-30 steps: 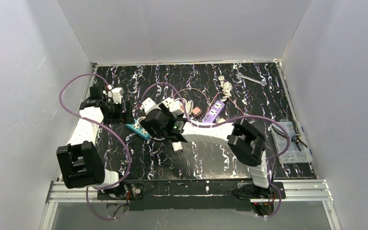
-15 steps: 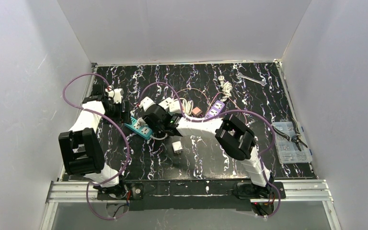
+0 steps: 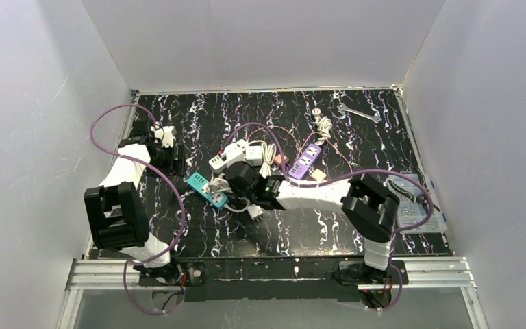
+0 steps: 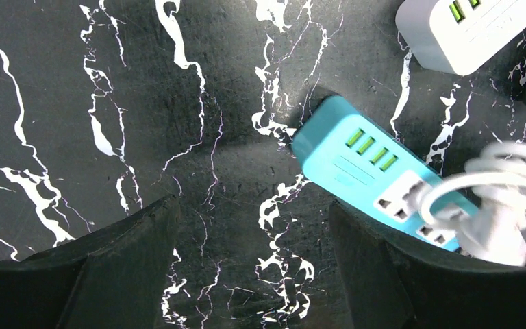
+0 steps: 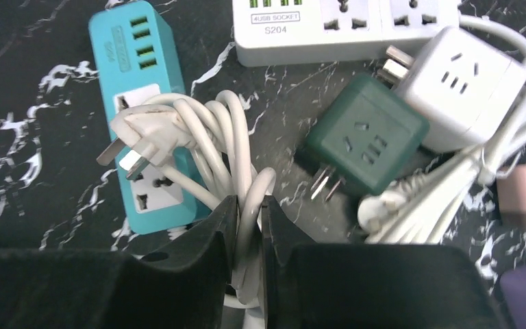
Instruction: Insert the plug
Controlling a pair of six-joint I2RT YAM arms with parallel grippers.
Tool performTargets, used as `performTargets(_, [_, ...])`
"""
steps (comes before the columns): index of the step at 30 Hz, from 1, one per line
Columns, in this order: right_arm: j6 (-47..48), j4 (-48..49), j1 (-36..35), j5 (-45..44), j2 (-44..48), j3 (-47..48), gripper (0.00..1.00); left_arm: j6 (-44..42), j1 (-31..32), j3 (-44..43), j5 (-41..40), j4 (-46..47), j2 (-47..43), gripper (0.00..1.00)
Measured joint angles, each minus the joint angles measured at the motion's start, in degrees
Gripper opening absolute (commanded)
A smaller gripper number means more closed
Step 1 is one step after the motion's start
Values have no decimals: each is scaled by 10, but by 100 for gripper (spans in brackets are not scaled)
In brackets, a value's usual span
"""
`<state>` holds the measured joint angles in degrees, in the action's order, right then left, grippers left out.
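Bench [image 3: 356, 130]: black, marbled.
Organizer box [image 3: 416, 205], right edge: contents too small to tell.
Teal power strip [image 5: 137, 103]: long axis runs away from my right hand.
Left hand [image 4: 253, 226]: spread, empty, beside the strip.
Right hand [image 5: 248, 226]: the nearer one, pinching the white cord [image 5: 246, 185].
Plug [image 5: 140, 130]: lies across the strip, ahead-left of the pinch, not inserted.
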<state>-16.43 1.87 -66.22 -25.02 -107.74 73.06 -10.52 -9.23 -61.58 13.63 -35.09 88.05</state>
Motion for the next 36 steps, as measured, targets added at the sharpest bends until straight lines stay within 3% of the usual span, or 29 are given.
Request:
performTargets(11, [-107, -34, -91, -97, 15, -8, 17, -13, 4, 0, 9, -13, -32, 76])
performTargets(16, [-132, -76, -83, -142, 15, 7, 14, -50, 4, 0, 38, -34, -48, 76])
performTargets(24, [-184, -117, -59, -174, 22, -9, 22, -114, 49, 6, 57, -43, -48, 74])
performTargets(36, [-187, -120, -46, -158, 7, -6, 22, -120, 123, 20, -30, 57, 28, 72])
